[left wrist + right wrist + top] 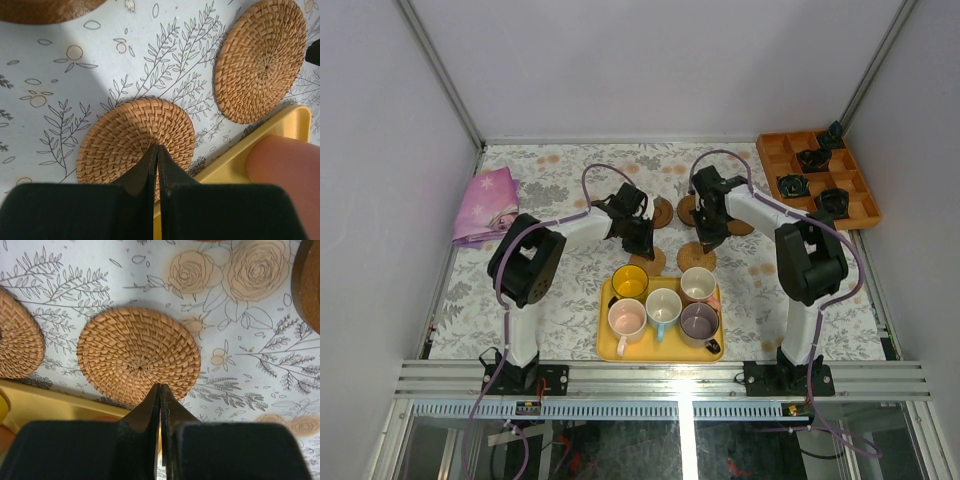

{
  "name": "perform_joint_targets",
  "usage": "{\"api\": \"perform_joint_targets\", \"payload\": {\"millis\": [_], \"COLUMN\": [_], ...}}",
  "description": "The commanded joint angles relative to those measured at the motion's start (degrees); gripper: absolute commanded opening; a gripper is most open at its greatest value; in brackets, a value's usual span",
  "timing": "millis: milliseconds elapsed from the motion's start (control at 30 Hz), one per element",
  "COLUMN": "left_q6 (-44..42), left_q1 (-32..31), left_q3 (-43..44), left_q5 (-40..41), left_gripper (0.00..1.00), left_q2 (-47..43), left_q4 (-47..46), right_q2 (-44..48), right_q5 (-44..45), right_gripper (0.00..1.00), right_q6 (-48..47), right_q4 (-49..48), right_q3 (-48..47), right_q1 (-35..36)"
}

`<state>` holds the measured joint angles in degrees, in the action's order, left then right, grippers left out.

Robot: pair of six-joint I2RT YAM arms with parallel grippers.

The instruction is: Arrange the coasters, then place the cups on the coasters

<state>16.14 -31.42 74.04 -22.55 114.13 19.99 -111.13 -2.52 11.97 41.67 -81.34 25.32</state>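
Five coasters lie on the flowered cloth behind the yellow tray (608, 345). Two tan woven ones (648, 262) (696, 257) sit next to the tray's far edge, and three darker ones (662, 212) (686, 210) (741, 227) lie farther back. On the tray stand the cups: yellow (630, 281), salmon (699, 284), pale pink (626, 318), white-and-blue (663, 305), purple-grey (699, 321). My left gripper (157, 146) is shut and empty over the left tan coaster (135, 142). Over the right tan coaster (137, 355), my right gripper (160, 385) is shut and empty too.
A folded pink cloth (485, 205) lies at the back left. An orange compartment tray (772, 150) with small black objects sits at the back right. White walls close in the table on three sides.
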Motion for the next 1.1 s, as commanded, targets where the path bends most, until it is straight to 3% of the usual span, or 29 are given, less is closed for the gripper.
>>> {"api": "perform_joint_targets", "payload": {"millis": [0,300,567,1067], "left_q6": [0.0,4.0,9.5,14.5], "left_q1": [0.1,0.7,6.5,16.4], "left_q3": [-1.8,-2.8,-6.6,-3.7], "left_q5": [2.2,11.1,15.6,25.7], "left_gripper": [0.0,0.0,0.0,0.0], "left_q2": [-1.3,-0.9,-2.6,-0.9], "left_q4": [0.8,2.0,2.2,4.9], "right_q2": [2.4,-7.3,-15.0,-35.7], "right_q5": [0.0,-5.2,-12.9,-21.5], "right_gripper": [0.0,0.0,0.0,0.0], "right_q6": [-0.4,-1.9,-3.2,-10.2], "right_q4": [3.2,4.8,6.5,17.4], "right_q3": [0.4,-7.0,-17.6,-49.8], "right_q1": [1.0,1.3,1.7,7.6]}}
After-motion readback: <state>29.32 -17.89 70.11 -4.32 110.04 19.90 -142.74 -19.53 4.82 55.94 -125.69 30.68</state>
